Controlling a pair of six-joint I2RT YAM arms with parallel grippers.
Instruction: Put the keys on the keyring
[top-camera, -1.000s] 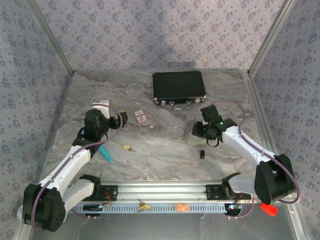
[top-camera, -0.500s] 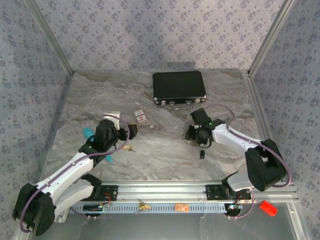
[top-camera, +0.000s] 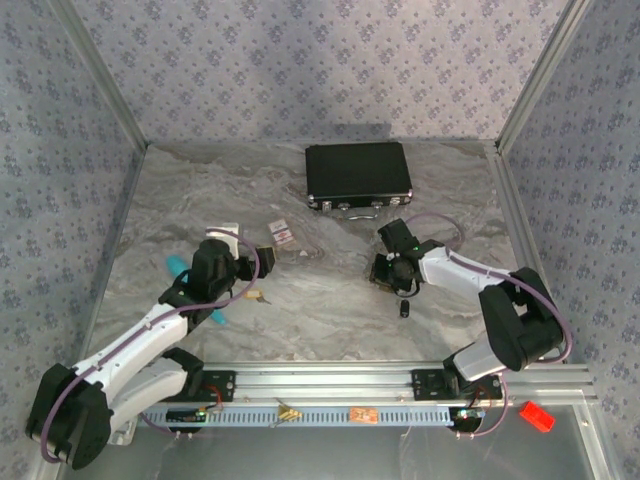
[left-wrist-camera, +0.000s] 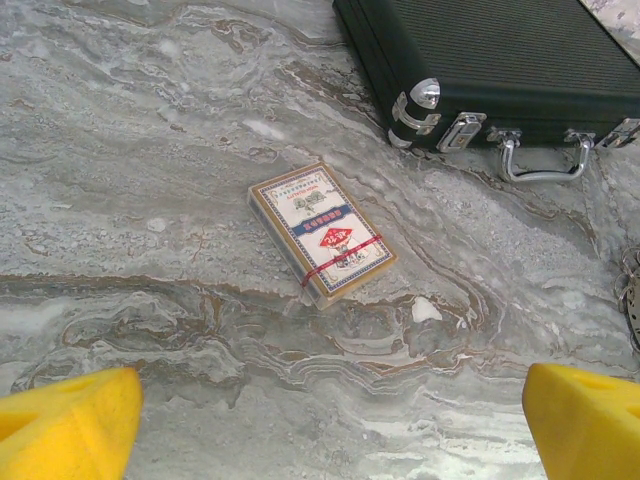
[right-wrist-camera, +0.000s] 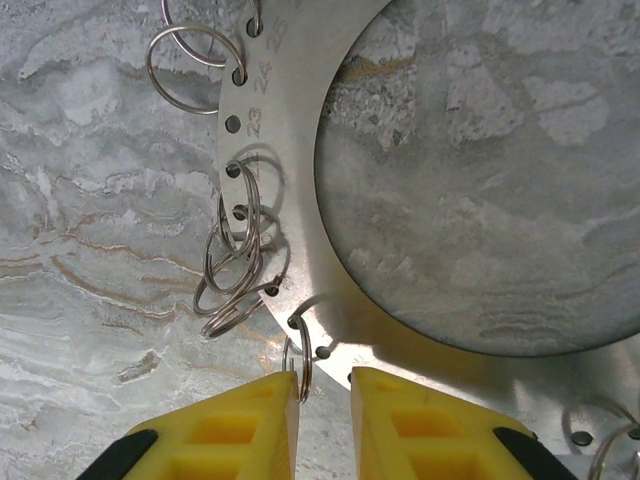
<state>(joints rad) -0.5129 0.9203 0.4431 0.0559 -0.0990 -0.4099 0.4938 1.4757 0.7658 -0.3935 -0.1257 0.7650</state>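
The keyring (right-wrist-camera: 262, 150) is a flat pale metal ring with numbered holes and several small wire rings hanging from its rim. My right gripper (right-wrist-camera: 325, 395) (top-camera: 388, 271) hovers over its lower rim, fingers a narrow gap apart. One small wire ring (right-wrist-camera: 301, 368) stands in that gap against the left finger (right-wrist-camera: 255, 425); the other finger is clear of it. A tiny yellow-headed key (top-camera: 258, 297) lies on the table just near of my left gripper (top-camera: 258, 262) (left-wrist-camera: 330, 430), which is wide open with nothing between its fingertips (left-wrist-camera: 65, 420).
A black case (top-camera: 358, 175) (left-wrist-camera: 500, 60) lies at the back. A red-and-white card pack (top-camera: 283, 233) (left-wrist-camera: 322, 232) sits ahead of the left gripper. A small black object (top-camera: 404, 309) lies near the right gripper. A teal object (top-camera: 178, 265) lies under the left arm.
The right gripper has shifted left onto the keyring and its fingers have narrowed. The left arm swung right toward the key, then stayed almost still.
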